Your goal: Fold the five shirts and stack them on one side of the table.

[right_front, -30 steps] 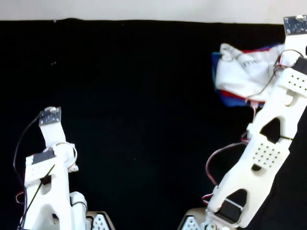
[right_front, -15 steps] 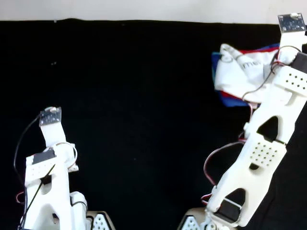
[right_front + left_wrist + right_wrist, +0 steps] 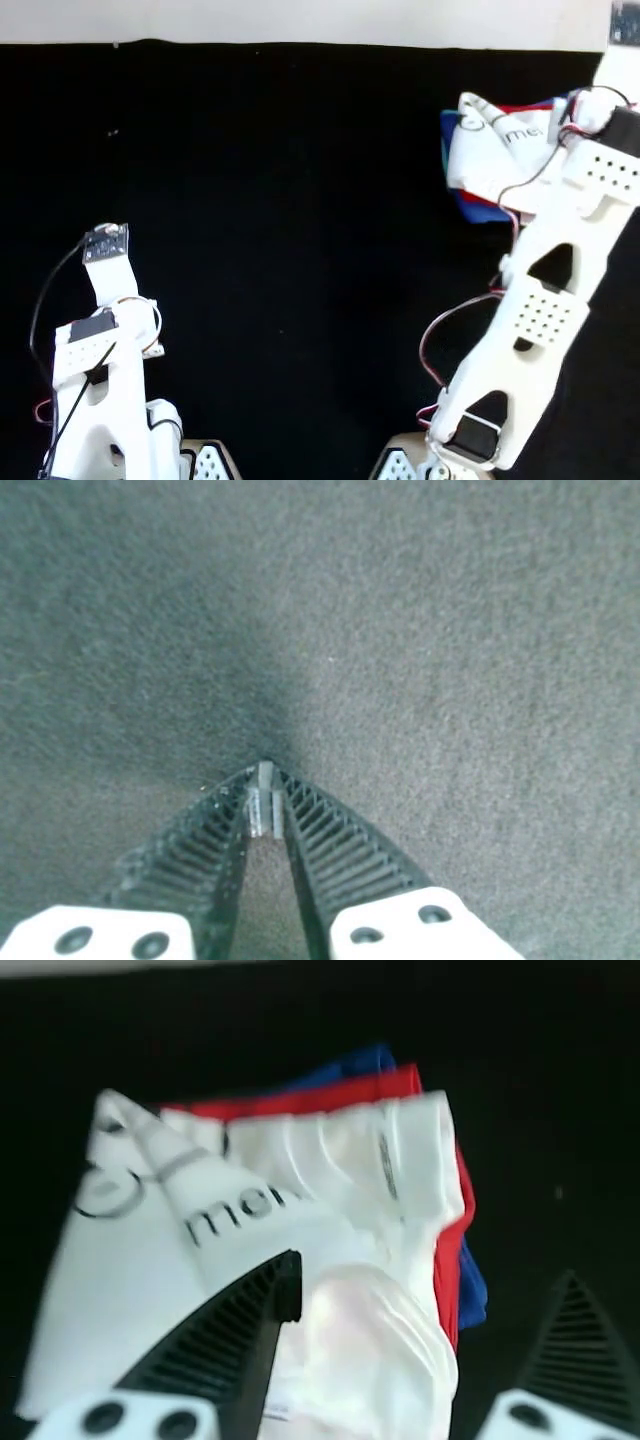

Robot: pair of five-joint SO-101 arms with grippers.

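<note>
Here, lettered white shirt (image 3: 300, 1190) atop red shirt (image 3: 380, 1086), blue shirt (image 3: 358, 1060), right fingers (image 3: 230, 1330) spread, left fingers (image 3: 335, 840) clenched.

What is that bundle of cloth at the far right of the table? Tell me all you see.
It is a stack of shirts, soft folded cloth: a rumpled white shirt with dark print on top, a red shirt under it, a blue shirt lowest. It lies on the black table. The right gripper hangs open over it; contact is unclear.
</note>
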